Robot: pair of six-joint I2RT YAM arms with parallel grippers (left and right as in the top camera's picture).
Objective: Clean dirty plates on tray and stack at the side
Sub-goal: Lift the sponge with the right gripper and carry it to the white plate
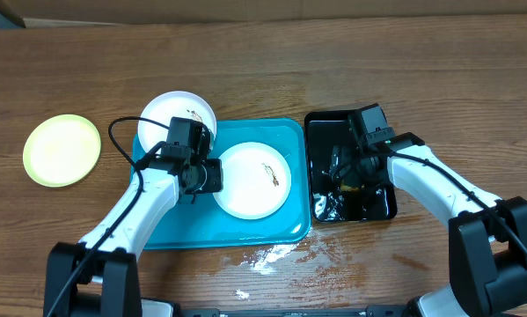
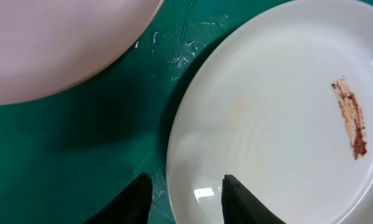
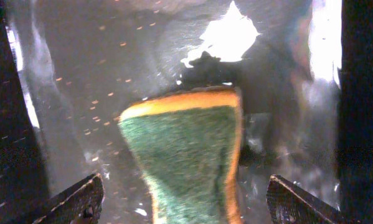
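The turquoise tray [image 1: 171,231] lies mid-table with a white plate [image 1: 245,195] on it, marked by a brown smear [image 2: 351,121]. A second white plate [image 1: 171,113] rests over the tray's far left corner. The pale yellow-green plate [image 1: 62,150] sits on the table to the left. My left gripper [image 1: 206,174] [image 2: 185,186] is open, its jaws astride the near white plate's [image 2: 279,118] left rim, one finger on the tray side and one over the plate. My right gripper [image 1: 347,172] [image 3: 185,180] is open over a green and yellow sponge [image 3: 186,143], which lies between its fingers with gaps on both sides.
A glossy black tray [image 1: 320,132], wet inside, stands right of the turquoise tray and holds the sponge. Water is spilled on the wooden table [image 1: 272,255] in front of the tray. Droplets lie on the tray floor [image 2: 180,53] between the two white plates.
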